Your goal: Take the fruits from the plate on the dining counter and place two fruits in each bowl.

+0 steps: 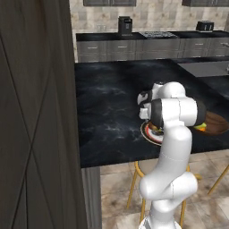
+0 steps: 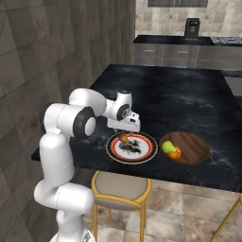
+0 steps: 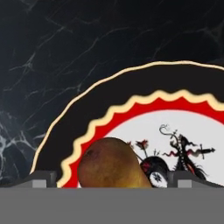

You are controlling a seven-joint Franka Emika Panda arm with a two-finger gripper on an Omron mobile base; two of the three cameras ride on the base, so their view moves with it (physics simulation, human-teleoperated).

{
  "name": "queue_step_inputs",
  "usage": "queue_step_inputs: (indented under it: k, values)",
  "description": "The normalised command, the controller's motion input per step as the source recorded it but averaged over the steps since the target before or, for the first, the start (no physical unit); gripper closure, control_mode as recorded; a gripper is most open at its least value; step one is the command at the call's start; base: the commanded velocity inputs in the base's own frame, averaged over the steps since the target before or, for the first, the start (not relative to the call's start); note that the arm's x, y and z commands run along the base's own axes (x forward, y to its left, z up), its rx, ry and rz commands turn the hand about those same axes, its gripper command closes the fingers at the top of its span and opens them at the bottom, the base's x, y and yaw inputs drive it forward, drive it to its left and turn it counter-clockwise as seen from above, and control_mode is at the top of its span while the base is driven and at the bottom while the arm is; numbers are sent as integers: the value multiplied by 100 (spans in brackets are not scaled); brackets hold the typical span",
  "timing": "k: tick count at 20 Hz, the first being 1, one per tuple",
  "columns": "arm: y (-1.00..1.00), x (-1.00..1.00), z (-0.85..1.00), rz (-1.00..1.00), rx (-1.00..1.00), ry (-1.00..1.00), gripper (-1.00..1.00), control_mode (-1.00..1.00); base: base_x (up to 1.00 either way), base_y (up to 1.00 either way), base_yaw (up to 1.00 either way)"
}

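Note:
The plate, white with a red band and a dark rim, lies near the front edge of the dining counter. One brown fruit rests on its left side. My gripper hangs just above that fruit, open. In the hand view the brown fruit sits between the two fingertips, with the plate's rim arching beyond it. To the right of the plate, the wooden bowl holds a green fruit and an orange fruit. My arm covers most of the plate in the left base view.
A yellow-legged stool stands under the counter's front edge below the plate. A tall dark panel rises at the counter's left end. The far counter carries a coffee machine and a toaster.

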Motion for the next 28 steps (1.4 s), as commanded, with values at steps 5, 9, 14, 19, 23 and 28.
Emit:
queue_step_inputs:
  k: [5, 9, 14, 19, 23, 28]
  values:
    - [0, -6, -10, 0, 0, 0, -100, -100, 0, 0, 0]
    - [0, 0, -19, 0, 0, 0, -100, -100, 0, 0, 0]
    - [0, 0, -10, 0, 0, 0, -100, -100, 0, 0, 0]
    - [0, -1, -12, 0, 0, 0, -100, -100, 0, 0, 0]
    - [0, 0, -21, 0, 0, 0, -100, -100, 0, 0, 0]
    - [0, 0, -6, 0, 0, 0, 100, -100, 0, 0, 0]
